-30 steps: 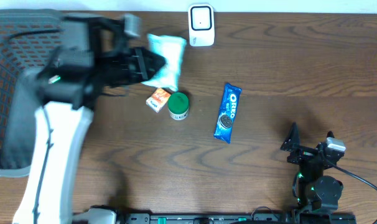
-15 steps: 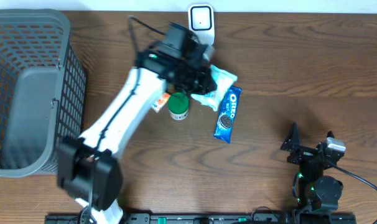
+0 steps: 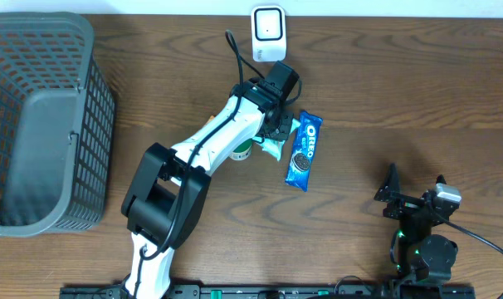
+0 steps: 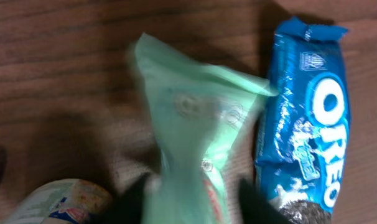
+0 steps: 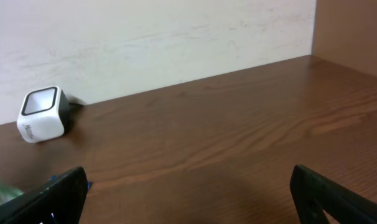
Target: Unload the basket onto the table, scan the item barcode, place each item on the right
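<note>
A mint-green snack bag (image 4: 195, 118) is falling towards the wooden table beside a blue Oreo pack (image 4: 313, 124). In the overhead view my left gripper (image 3: 278, 129) hangs right over the bag (image 3: 274, 148), just left of the Oreo pack (image 3: 304, 151). In the left wrist view the left gripper (image 4: 191, 199) is open, its dark fingers standing either side of the bag's near end with a gap on the right side. The white barcode scanner (image 3: 268, 33) stands at the table's back edge. My right gripper (image 3: 415, 187) rests open and empty at the front right.
A grey mesh basket (image 3: 36, 116) fills the left end of the table. A green-lidded can (image 3: 243, 152) stands partly under my left arm, close to the bag. The right wrist view shows the scanner (image 5: 42, 115) far off on the left, against the wall.
My left arm swung right from beside the basket to the table's middle with the bag. The bag is now falling by the Oreo pack and the jaws have opened off it.
</note>
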Controlling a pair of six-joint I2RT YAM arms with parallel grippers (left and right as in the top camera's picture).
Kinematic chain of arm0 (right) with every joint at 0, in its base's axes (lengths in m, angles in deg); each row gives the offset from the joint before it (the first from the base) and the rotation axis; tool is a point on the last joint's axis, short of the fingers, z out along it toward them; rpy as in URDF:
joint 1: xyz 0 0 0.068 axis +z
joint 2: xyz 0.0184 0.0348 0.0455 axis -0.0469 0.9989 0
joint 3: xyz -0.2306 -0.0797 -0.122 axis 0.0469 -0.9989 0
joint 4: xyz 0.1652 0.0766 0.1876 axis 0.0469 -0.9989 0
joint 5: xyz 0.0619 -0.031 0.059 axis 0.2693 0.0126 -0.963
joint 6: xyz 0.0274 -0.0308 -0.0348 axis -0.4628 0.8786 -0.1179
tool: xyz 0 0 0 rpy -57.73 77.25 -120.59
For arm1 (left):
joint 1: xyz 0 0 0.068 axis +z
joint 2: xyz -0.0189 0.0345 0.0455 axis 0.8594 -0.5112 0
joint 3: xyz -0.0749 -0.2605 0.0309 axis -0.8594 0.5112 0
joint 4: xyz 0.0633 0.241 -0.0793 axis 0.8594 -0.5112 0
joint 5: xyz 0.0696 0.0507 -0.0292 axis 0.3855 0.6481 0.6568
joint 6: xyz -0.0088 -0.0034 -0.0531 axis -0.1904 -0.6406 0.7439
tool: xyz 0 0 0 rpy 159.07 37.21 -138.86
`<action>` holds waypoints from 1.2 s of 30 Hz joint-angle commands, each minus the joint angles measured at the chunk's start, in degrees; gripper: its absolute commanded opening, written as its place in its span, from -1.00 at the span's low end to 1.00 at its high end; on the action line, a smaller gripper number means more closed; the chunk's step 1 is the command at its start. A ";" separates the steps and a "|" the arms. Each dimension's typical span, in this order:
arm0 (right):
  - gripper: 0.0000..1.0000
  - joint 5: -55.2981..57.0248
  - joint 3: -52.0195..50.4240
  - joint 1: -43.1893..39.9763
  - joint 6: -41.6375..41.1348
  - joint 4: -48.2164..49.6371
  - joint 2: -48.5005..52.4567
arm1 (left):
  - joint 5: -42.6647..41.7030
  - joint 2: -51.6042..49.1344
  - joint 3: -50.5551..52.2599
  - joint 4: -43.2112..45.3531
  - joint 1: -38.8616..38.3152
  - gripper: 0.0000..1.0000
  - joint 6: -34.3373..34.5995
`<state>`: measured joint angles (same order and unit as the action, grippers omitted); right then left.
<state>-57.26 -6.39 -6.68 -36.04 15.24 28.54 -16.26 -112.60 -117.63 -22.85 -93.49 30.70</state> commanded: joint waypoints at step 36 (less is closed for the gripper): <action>0.99 -0.31 -0.07 0.28 0.63 -0.24 -0.09 | 0.39 -4.57 2.86 -1.01 -0.61 -0.85 3.43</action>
<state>-57.26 -6.39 -6.68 -36.04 15.24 28.54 -15.32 -115.11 -115.58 -22.15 -93.93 33.80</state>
